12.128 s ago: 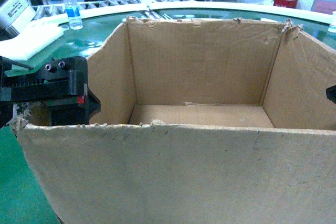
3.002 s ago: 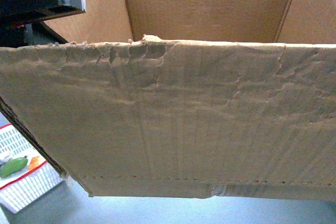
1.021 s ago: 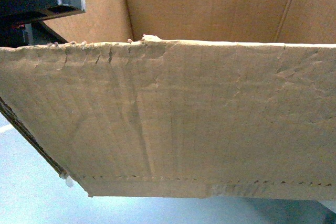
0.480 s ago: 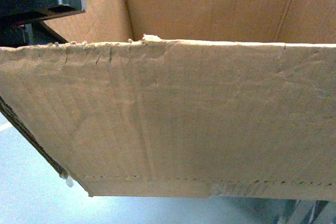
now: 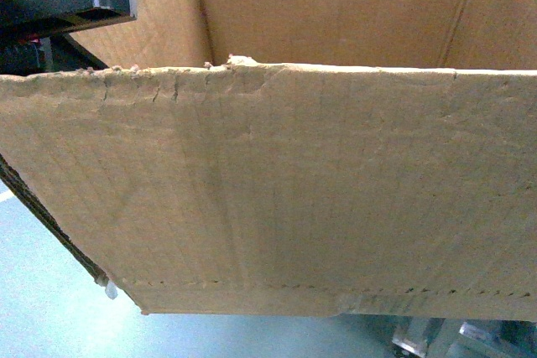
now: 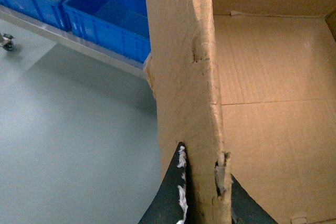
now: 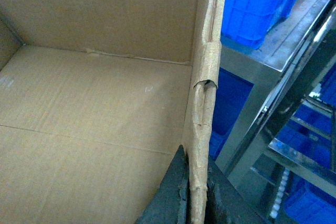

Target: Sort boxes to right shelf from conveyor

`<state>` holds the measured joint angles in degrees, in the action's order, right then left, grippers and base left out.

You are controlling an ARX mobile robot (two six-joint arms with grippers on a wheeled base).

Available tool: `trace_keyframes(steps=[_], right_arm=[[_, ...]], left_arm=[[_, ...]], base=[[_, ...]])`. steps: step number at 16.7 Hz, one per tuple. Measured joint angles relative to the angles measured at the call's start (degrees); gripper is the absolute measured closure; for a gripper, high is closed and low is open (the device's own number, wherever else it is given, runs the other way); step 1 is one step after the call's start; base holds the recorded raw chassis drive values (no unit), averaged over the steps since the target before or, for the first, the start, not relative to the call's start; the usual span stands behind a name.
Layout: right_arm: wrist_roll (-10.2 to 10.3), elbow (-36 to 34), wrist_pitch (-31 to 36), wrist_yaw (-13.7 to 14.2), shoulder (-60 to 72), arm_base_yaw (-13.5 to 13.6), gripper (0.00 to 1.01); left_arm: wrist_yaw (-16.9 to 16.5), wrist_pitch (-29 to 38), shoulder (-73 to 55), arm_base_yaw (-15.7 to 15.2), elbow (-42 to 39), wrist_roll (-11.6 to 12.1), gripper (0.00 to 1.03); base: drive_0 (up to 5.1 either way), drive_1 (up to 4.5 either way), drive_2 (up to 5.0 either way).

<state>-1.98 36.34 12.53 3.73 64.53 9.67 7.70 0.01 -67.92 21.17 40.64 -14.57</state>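
One carton (image 5: 319,199) fills the head view, off the floor, empty inside; one steel shelf (image 7: 294,129) at right of the right wrist view; two blue bins (image 6: 79,9) upper left; left gripper (image 6: 202,198) and right gripper (image 7: 195,195) each clamp a side wall.

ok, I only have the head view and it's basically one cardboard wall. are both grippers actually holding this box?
Observer: Yes. In the left wrist view the left gripper pinches the box's left wall, one finger outside and one inside.
Operator: And the right?
Observer: Same: the right gripper clamps the right wall at its torn top edge.
Operator: Anything inside the box?
Observer: No, both wrist views show a bare cardboard floor.
Operator: Where's the shelf?
Observer: In the right wrist view a stainless-steel rack stands just beyond the right wall, with blue bins on and under it.
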Motion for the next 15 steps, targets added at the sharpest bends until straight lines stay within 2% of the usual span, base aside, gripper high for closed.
trace_keyframes(steps=[15], right_arm=[[0.0, 0.0, 0.0, 0.0, 0.0, 0.0, 0.98]], left_arm=[[0.0, 0.0, 0.0, 0.0, 0.0, 0.0, 0.99]], base=[[-1.7, -1.66, -1.7]])
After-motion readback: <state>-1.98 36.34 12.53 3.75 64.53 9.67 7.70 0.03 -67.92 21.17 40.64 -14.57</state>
